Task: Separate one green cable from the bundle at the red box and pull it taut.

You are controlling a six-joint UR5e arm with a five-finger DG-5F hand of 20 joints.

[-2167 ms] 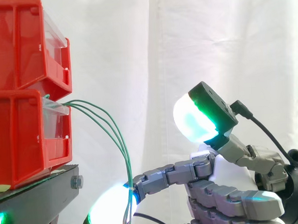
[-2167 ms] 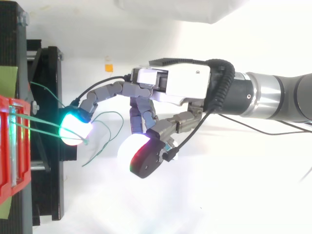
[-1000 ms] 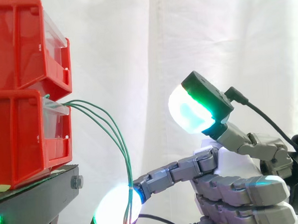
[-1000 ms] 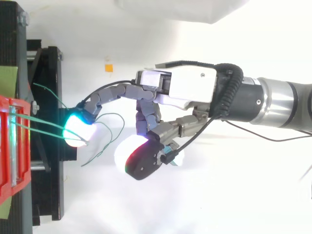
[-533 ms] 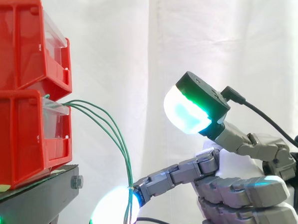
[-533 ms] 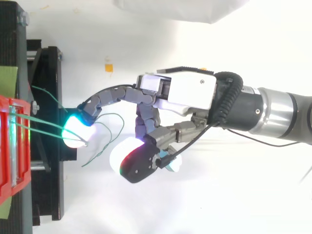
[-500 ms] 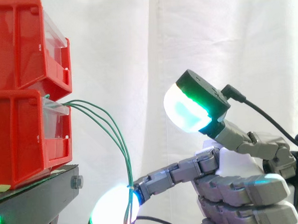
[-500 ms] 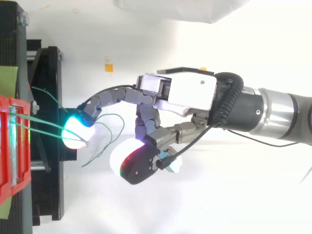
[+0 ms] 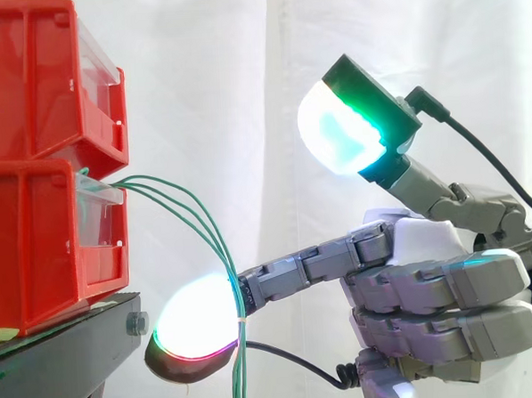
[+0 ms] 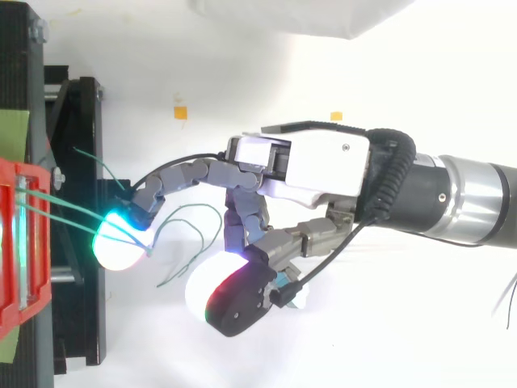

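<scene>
No text, number or sign can be read on the bins (image 9: 37,86), the stand (image 9: 69,352) or the hand (image 10: 323,162). An orange tab (image 10: 179,111) on the floor looks blank, though it is too small to be sure.

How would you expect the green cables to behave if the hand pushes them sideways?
Probably floppy yet slightly springy: the cables arc from the red box and hang limp below the hand's fingertip. Likely very light, since one fingertip seems to deflect them. Thin, so they may slip off it.
</scene>
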